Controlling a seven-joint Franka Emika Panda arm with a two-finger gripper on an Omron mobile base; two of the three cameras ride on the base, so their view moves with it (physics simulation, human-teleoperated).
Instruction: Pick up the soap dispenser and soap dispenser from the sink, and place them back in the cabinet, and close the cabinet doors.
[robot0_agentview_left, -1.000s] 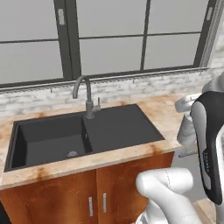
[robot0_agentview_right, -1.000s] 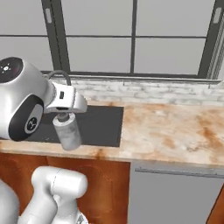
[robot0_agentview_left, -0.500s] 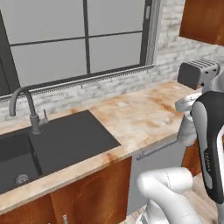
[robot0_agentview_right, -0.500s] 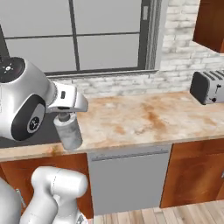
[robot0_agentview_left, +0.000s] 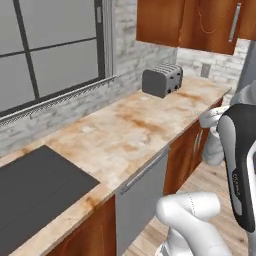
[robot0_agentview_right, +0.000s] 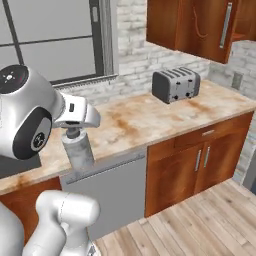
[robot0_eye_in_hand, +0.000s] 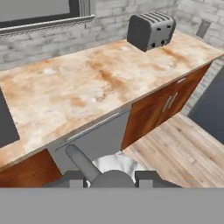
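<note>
Now a mottled tan stone counter (robot0_agentview_left: 125, 130) is running along a whitewashed brick wall beneath a dark-framed window (robot0_agentview_left: 50, 55), with a grey toaster (robot0_agentview_right: 175, 84) standing toward its far end and reddish-brown cabinet doors (robot0_agentview_right: 200, 27) with long silver bar handles hanging above it. Wooden fronts (robot0_agentview_right: 197, 160) with short silver handles and a grey dishwasher panel (robot0_agentview_right: 112, 192) are sitting under the counter, over pale plank flooring (robot0_eye_in_hand: 175, 153). A corner of the dark sink (robot0_agentview_left: 35, 185) is showing at the left base view's lower left. The gripper (robot0_agentview_right: 75, 131) is clamping the grey-white marbled soap dispenser (robot0_agentview_right: 77, 149) at its grey pump; the bottle is hanging upright, long axis vertical, pump up, in front of the counter's edge above the dishwasher panel. In the hand view the pump nozzle (robot0_eye_in_hand: 81, 161) is pointing up and left between the fingertips. Compared with a moment ago, the whole scene is sliding sideways as the base drives: the faucet is gone from view, the sink nearly so, and the toaster and upper doors are further into view.
</note>
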